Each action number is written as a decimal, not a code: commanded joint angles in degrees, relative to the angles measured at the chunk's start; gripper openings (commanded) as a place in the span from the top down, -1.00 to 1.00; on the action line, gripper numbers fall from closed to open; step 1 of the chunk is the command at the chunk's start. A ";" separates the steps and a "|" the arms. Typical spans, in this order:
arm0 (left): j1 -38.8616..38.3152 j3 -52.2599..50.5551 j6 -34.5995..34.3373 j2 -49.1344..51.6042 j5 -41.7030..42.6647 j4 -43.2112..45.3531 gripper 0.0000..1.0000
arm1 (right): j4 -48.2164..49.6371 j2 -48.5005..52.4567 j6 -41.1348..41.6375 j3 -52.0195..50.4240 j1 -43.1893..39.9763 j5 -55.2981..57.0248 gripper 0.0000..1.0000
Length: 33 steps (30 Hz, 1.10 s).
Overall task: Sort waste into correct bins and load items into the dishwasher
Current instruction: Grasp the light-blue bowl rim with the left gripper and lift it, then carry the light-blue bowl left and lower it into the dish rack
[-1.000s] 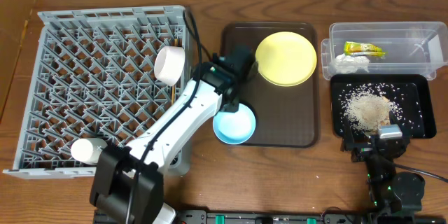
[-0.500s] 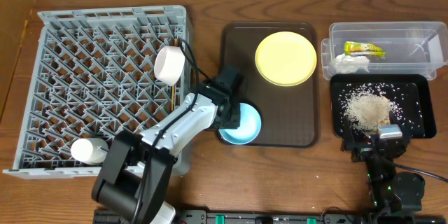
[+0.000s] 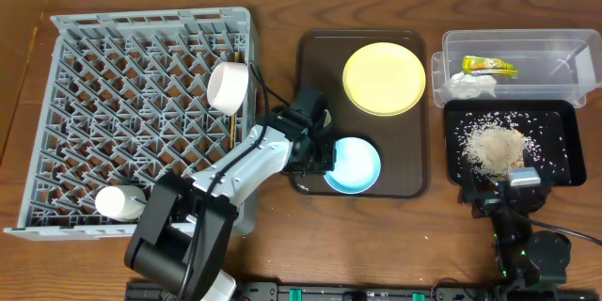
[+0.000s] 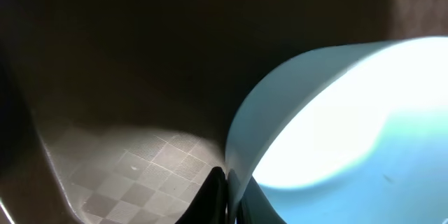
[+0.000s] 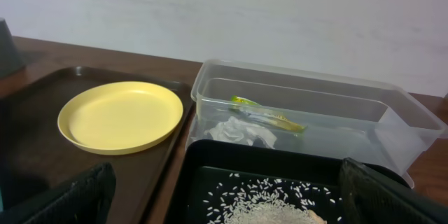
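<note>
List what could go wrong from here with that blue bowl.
1. The left gripper pinches the light blue bowl only by a thin bit of rim, as the fingers show in the wrist view. Once lifted, it may tilt or slip out.
2. The white bowl stands at the right wall of the dish rack, on the likely way in. The carried bowl could knock it.

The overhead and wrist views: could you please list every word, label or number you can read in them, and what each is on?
On the snack wrapper in the clear tub: an orange mark shows, but any print is too small and blurred to read.
On the yellow plate, blue bowl, grey rack, brown tray and black tray: no writing visible.
No text can be read in any view.
</note>
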 commanded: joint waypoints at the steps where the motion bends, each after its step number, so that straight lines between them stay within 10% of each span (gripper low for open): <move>1: 2.67 3.56 1.03 -4.39 1.01 -1.16 0.85 | -0.02 -0.31 -0.57 -0.24 -0.46 0.33 -0.99; 12: 6.12 7.65 2.34 -28.26 -35.67 -12.04 0.85 | -0.02 -0.31 -0.57 -0.24 -0.46 0.33 -0.98; 21: 6.14 7.54 -13.51 -33.27 -75.60 -28.02 0.84 | -0.02 -0.31 -0.57 -0.24 -0.46 0.33 -0.98; 33: 6.12 7.39 -17.31 -16.92 -87.25 -29.55 0.85 | -0.02 -0.31 -0.57 -0.24 -0.46 0.33 -0.99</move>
